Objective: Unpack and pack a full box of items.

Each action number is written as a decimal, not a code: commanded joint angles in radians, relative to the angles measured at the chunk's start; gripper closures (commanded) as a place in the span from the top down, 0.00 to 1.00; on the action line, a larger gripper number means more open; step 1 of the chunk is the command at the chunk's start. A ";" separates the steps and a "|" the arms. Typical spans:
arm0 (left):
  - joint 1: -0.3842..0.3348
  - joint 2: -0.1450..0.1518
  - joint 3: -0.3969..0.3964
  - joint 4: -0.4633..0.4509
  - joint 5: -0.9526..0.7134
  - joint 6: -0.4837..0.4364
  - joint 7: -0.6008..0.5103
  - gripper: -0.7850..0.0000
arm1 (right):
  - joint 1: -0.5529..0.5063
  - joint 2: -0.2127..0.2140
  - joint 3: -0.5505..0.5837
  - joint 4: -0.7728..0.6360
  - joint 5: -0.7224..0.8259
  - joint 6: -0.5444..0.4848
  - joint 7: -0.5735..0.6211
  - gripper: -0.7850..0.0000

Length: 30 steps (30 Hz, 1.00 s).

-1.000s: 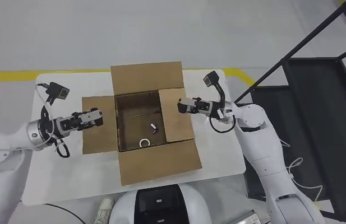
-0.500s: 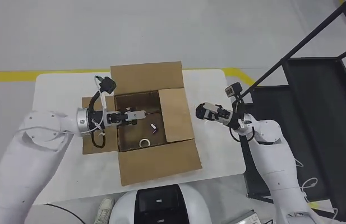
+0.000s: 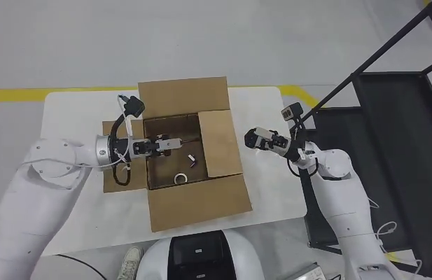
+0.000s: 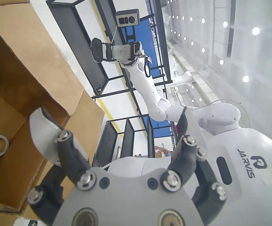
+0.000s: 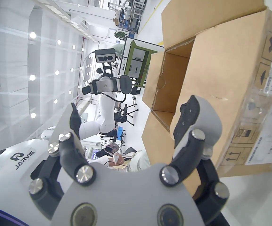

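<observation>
Top view: a brown box sits open in the middle of the white surface, with three flaps folded outward and the right one folded in over part of the opening. The left claw hangs over the middle of the opening, and its arm crosses the left edge. Its fingers are wide apart. On the box floor, nearer the front wall, lie a tape ring and a small part. The right claw hovers just past the right flap's outer edge, above a strip of white surface. Its fingers are apart too.
</observation>
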 commanded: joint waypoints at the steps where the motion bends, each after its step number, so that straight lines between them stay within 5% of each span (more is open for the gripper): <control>1: 0.000 -0.004 0.014 0.004 0.006 0.013 0.020 1.00 | 0.000 0.000 0.000 0.000 0.000 0.000 0.000 1.00; 7: -0.167 -0.052 0.174 0.086 0.039 0.049 0.049 1.00 | 0.000 0.000 0.000 0.000 0.000 0.000 0.000 1.00; 15: -0.398 -0.171 0.437 0.373 0.071 0.089 0.164 1.00 | 0.000 0.000 0.000 0.000 0.000 0.000 0.000 1.00; 24: -0.519 -0.308 0.614 0.666 0.019 0.094 0.215 1.00 | 0.000 0.000 0.000 0.000 0.000 0.000 0.000 1.00; 30: -0.541 -0.355 0.648 0.763 0.069 0.049 0.276 1.00 | 0.000 0.000 0.000 0.000 0.000 0.000 0.000 1.00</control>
